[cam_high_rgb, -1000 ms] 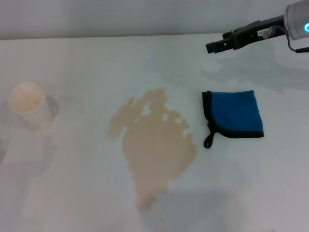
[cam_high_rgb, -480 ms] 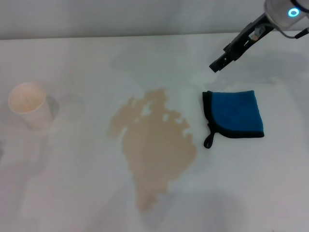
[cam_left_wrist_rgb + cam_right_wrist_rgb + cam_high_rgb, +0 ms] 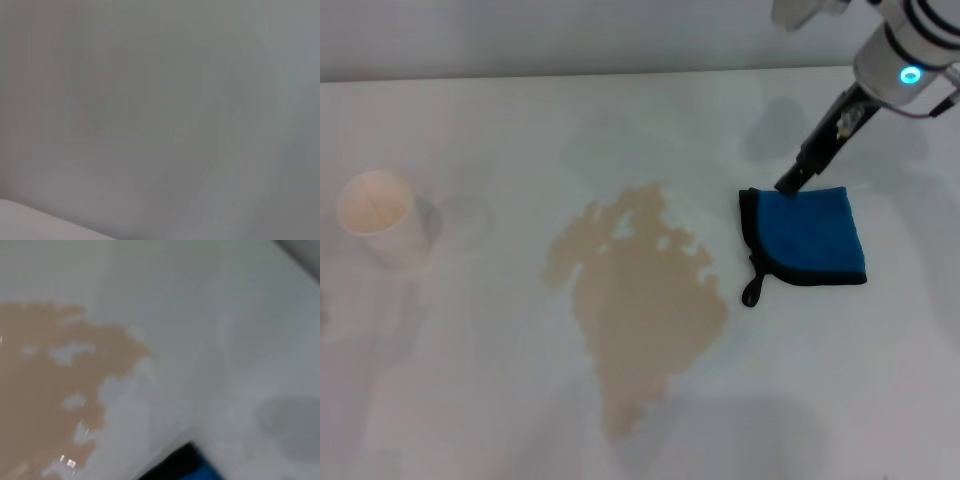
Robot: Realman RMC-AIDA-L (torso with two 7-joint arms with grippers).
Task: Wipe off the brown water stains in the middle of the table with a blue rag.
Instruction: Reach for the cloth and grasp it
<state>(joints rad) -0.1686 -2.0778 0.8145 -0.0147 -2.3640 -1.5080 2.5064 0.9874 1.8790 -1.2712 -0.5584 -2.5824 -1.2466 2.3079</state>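
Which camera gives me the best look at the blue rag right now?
The head view. It shows the whole small square blue rag with black trim flat on the white table, with the right gripper at its far edge. The right wrist view catches only a corner. The left wrist view shows none of it.

plain pale wall (image 3: 570, 35) behind

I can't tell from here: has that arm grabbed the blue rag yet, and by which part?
Nothing is held. The right gripper is at the rag's far edge, which lies flat on the table.
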